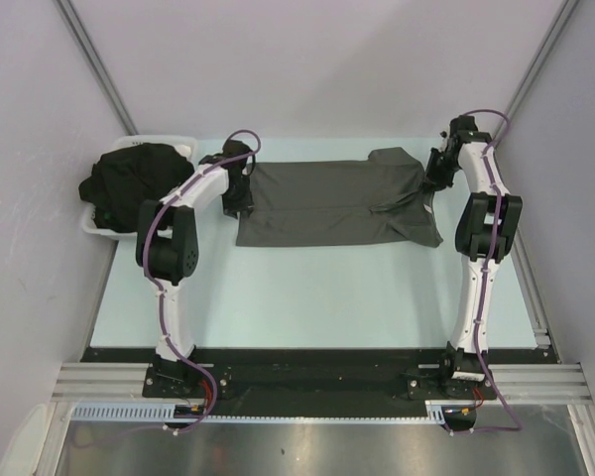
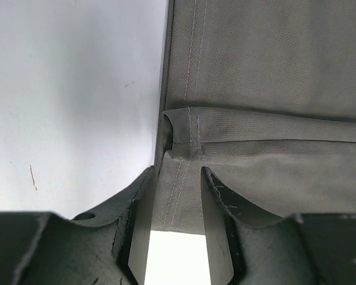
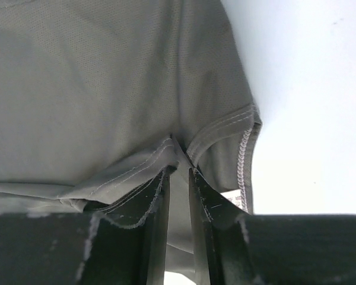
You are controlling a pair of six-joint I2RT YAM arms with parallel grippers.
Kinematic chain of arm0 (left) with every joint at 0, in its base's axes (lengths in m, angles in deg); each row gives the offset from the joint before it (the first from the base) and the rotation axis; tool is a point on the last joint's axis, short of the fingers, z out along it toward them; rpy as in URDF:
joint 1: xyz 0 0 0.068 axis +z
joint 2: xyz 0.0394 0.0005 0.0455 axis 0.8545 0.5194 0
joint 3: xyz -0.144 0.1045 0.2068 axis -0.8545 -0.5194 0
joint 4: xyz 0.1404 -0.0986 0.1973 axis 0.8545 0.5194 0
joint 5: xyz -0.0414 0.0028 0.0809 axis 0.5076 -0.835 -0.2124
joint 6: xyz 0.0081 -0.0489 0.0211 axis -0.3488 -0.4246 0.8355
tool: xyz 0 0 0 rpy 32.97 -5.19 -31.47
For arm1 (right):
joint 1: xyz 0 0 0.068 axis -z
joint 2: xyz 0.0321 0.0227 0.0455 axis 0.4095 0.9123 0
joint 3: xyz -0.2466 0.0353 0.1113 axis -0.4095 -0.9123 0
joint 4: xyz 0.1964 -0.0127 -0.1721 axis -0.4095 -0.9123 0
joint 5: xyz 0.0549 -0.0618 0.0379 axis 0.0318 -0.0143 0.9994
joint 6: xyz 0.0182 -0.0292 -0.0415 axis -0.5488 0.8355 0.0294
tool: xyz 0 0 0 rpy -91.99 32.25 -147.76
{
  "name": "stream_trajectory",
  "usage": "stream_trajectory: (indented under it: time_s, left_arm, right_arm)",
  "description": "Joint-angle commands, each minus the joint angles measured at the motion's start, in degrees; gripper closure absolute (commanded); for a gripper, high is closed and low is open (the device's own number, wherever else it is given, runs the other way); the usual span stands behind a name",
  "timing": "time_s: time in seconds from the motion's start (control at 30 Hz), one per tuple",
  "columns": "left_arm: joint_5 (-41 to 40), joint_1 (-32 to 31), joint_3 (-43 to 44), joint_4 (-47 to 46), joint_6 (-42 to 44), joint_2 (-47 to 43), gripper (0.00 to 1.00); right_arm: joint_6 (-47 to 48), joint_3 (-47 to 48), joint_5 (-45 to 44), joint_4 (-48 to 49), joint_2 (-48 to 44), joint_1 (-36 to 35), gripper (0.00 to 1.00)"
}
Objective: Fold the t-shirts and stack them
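You have one charcoal grey t-shirt (image 1: 337,203) on the table (image 1: 327,297). You have one heap of black t-shirts (image 1: 139,178), but they are bundled together, so you cannot count how many garments it holds. One white tray (image 1: 97,228) holds that heap. You have two arms, the left arm (image 1: 169,248) and the right arm (image 1: 486,228). Each carries one end effector, making two: the left end effector (image 2: 178,175) and the right end effector (image 3: 179,175), each showing two fingers. There is one table.
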Motion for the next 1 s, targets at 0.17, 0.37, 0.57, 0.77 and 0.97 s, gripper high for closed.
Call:
stream_trajectory:
  time_s: [0.17, 0.37, 0.57, 0.77, 0.97]
  left_arm:
    - [-0.16, 0.47, 4.20, 1.39, 0.71, -2.81, 0.57]
    - [1.25, 0.55, 3.06, 1.92, 0.54, -5.63, 0.57]
    - [1.77, 0.47, 0.25, 1.31, 0.10, -8.61, 0.57]
    - [1.95, 0.38, -0.46, 1.57, -0.08, -10.02, 0.56]
    - [1.95, 0.47, -1.42, 1.75, 0.01, -10.90, 0.56]
  right_arm:
    - [-1.10, -16.89, 0.66, 4.08, -16.10, 2.24, 0.78]
    - [-1.19, -28.06, 1.18, 4.78, -21.21, 2.24, 0.76]
    - [-1.19, -38.87, 2.50, 8.12, -25.96, 2.24, 0.76]
    - [-0.31, -43.10, 1.80, 10.23, -28.07, 2.24, 0.75]
    - [0.13, -42.40, 1.62, 10.32, -27.98, 2.33, 0.75]
